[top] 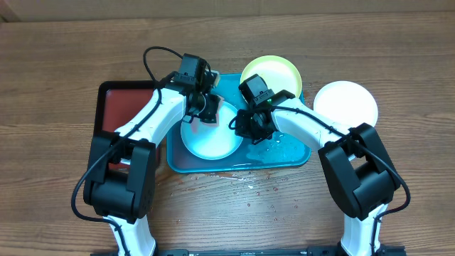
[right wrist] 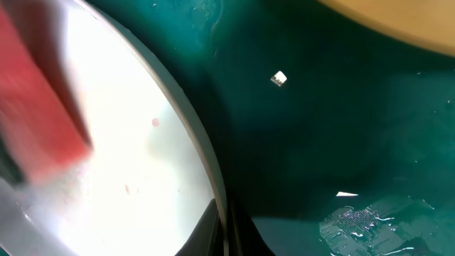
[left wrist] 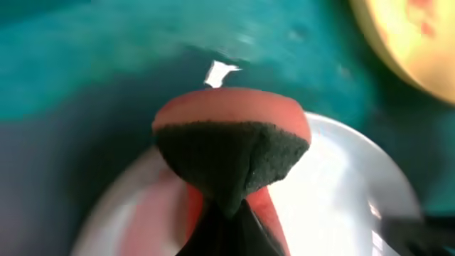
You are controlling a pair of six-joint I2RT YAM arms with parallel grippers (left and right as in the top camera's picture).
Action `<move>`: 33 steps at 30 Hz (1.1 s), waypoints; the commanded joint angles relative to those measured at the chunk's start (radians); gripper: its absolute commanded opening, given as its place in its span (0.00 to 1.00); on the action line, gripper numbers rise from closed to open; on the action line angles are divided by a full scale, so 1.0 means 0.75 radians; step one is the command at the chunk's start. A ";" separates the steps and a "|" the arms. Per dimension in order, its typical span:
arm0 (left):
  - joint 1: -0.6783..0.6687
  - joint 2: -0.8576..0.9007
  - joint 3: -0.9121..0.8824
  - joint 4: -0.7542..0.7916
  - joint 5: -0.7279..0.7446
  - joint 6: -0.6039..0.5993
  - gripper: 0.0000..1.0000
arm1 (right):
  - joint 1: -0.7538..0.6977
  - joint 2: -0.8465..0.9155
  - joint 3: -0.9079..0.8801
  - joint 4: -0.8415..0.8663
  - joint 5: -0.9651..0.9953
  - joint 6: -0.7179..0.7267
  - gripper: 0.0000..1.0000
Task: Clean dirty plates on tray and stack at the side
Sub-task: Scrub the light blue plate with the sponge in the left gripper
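On the blue tray point(top: 288, 153) lies a plate point(top: 213, 142) with a white centre and a pale teal rim. My left gripper point(top: 206, 108) is shut on a red sponge point(left wrist: 231, 139) with a dark scrub face, held against the plate's point(left wrist: 334, 185) far side. My right gripper point(top: 247, 128) is shut on the same plate's right rim point(right wrist: 206, 163), one finger on each side. Faint pink specks remain on the plate's white centre point(right wrist: 135, 135). A yellow-green plate point(top: 271, 73) with red smears point(left wrist: 419, 25) rests at the tray's back edge. A whitish plate point(top: 346, 104) lies on the table right of the tray.
A dark red, black-rimmed tray point(top: 117, 107) lies left of the blue tray, under my left arm. Water is pooled on the blue tray's floor point(right wrist: 370, 220), and droplets point(top: 249, 181) lie on the wooden table in front of it.
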 commanded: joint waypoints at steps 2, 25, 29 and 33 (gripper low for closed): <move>-0.004 0.024 0.000 -0.031 -0.269 -0.077 0.04 | -0.002 0.061 -0.003 -0.013 0.034 0.004 0.04; -0.009 0.039 0.001 -0.229 0.398 0.011 0.04 | -0.002 0.061 -0.003 -0.012 0.034 0.004 0.04; -0.009 0.039 0.001 -0.088 0.160 -0.097 0.04 | -0.002 0.061 -0.003 -0.013 0.034 0.004 0.04; -0.009 0.039 0.001 -0.071 -0.207 -0.201 0.04 | -0.002 0.061 -0.003 -0.013 0.034 0.004 0.04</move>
